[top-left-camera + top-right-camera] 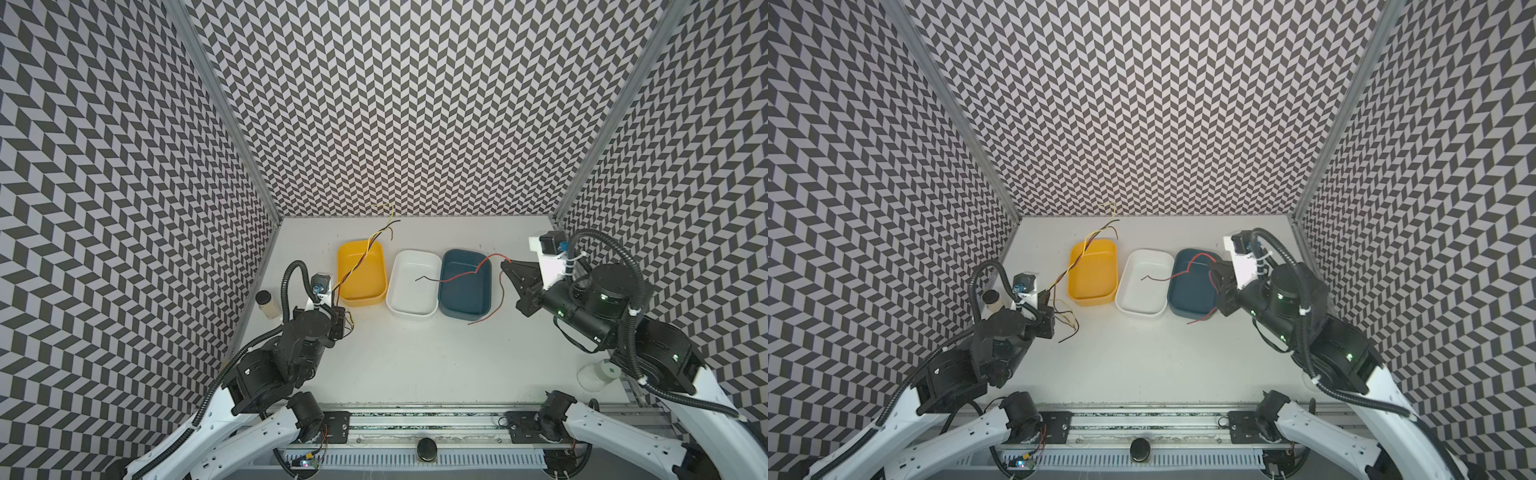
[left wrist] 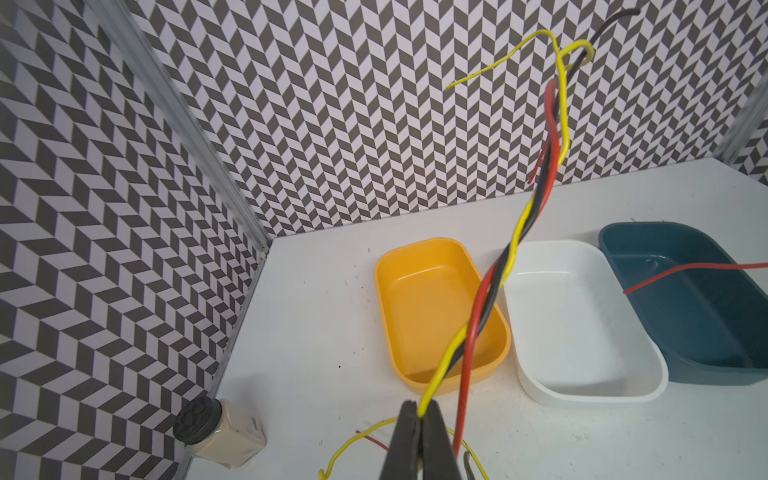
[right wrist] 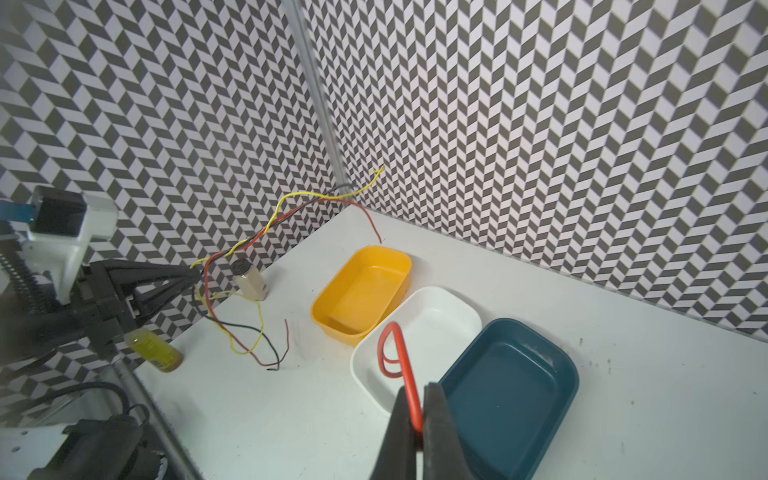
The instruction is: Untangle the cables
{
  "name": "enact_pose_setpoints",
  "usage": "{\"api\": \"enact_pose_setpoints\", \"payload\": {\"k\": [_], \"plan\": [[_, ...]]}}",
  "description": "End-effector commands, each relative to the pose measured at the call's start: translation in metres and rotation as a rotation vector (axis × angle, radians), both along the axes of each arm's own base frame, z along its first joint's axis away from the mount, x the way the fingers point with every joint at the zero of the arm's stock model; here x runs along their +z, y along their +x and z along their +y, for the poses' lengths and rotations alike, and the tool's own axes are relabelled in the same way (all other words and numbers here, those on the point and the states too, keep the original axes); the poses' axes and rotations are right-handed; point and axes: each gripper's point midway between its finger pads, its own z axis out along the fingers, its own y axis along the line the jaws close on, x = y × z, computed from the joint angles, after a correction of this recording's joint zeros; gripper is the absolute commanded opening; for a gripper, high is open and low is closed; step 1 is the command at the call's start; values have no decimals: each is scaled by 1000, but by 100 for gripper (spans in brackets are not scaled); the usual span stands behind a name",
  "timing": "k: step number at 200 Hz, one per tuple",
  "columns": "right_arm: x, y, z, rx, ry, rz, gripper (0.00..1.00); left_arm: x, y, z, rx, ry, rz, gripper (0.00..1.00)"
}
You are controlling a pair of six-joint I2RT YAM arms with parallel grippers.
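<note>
The matte white bench (image 1: 415, 365) runs up to a chevron-patterned back wall (image 1: 415, 124). Toward the back, 3 smooth plastic tubs with rounded corners sit in a row: a yellow tub (image 1: 368, 274), a white tub (image 1: 413, 299) and a dark blue tub (image 1: 461, 299).

The left hand (image 2: 422, 405) is pinched tight on a braid (image 2: 505, 257) of yellow, black and red cables. The braid rises stiffly over the yellow tub toward the back wall. Only the left wrist view shows the twist strand by strand, with the ends splaying apart at the top. The right wrist view shows the braid's loose tails curling on the bench under that hand.

The right hand (image 3: 417, 388) is clamped on 1 glossy red cable (image 3: 403, 353). Both top views show it arching across the dark blue tub into the white tub, while its other end trails onto the bench in front.

A small square jar (image 2: 220, 432) with a black ribbed lid stands by the left wall.
</note>
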Motion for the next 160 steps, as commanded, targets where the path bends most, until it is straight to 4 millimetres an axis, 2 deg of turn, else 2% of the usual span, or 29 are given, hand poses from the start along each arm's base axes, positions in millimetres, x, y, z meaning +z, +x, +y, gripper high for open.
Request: {"api": "enact_pose_setpoints", "payload": {"k": [1, 33, 64, 121, 160], "plan": [[23, 0, 21, 94, 65, -40, 0, 17, -1, 15, 68, -87, -84, 0], [18, 15, 47, 157, 55, -4, 0, 27, -10, 28, 79, -136, -152, 0], [24, 28, 63, 178, 69, -19, 0, 30, -12, 33, 96, -153, -167, 0], [41, 46, 106, 288, 107, -25, 0, 35, -17, 43, 117, -181, -212, 0], [41, 71, 133, 301, 100, -9, 0, 37, -18, 45, 119, -194, -223, 0]]}}
